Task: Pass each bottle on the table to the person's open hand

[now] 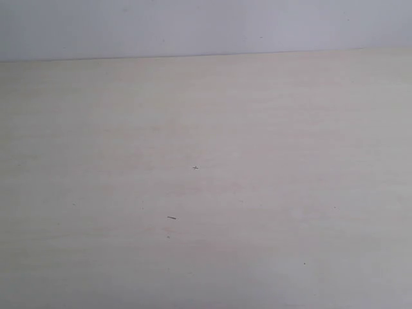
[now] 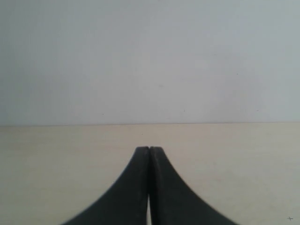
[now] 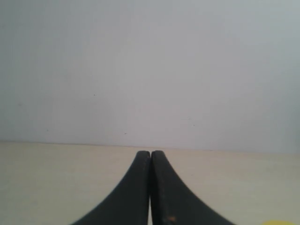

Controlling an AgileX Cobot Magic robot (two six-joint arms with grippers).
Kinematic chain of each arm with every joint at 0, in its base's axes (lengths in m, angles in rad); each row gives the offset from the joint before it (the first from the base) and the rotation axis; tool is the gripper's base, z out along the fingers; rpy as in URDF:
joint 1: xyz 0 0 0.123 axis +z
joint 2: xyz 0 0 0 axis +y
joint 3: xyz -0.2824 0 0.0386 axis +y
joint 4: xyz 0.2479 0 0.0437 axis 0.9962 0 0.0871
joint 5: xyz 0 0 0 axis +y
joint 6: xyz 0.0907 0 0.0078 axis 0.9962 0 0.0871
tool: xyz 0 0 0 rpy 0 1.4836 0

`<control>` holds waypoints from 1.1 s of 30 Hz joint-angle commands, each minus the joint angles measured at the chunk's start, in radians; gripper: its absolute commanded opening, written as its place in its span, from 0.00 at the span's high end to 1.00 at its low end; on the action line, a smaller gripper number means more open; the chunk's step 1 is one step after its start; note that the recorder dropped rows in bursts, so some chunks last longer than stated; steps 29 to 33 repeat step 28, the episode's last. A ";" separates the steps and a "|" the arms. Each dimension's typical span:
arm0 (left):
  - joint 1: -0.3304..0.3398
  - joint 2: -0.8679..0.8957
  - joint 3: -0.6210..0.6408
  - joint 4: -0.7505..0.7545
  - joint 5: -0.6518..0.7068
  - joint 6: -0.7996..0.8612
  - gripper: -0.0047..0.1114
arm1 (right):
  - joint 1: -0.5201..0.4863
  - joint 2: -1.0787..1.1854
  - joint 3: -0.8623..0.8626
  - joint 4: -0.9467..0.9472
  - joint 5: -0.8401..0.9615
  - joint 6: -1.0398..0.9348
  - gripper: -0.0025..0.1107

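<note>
— Spotted any bottles on the tabletop point(image 1: 206, 193)?
— None for sure. Caught only a yellow sliver point(image 3: 277, 223) at the edge of the right wrist view, so nearer the right gripper point(image 3: 150, 153). Couldn't tell its long axis or heading.
— And the grip?
— Found left gripper point(image 2: 149, 149) and right gripper pressed shut, empty.

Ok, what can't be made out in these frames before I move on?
Bottles: none recognisable in any view; the exterior view frames only part of the table.
Yellow sliver, right wrist view: cut off by the frame edge, unidentifiable.
Person's hand: outside every view.
Left gripper and right gripper: both shut, absent from the exterior view.
Dark specks: too small to identify.
</note>
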State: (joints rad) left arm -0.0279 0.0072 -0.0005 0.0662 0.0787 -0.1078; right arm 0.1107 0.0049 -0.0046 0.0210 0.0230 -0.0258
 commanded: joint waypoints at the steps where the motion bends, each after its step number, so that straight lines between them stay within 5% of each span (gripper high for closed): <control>1: 0.002 -0.007 0.000 0.002 -0.003 -0.004 0.96 | -0.006 -0.005 0.005 -0.009 0.000 0.003 0.98; 33: 0.002 -0.007 0.000 0.002 -0.003 -0.004 0.96 | -0.006 -0.005 0.005 0.005 0.000 0.003 0.98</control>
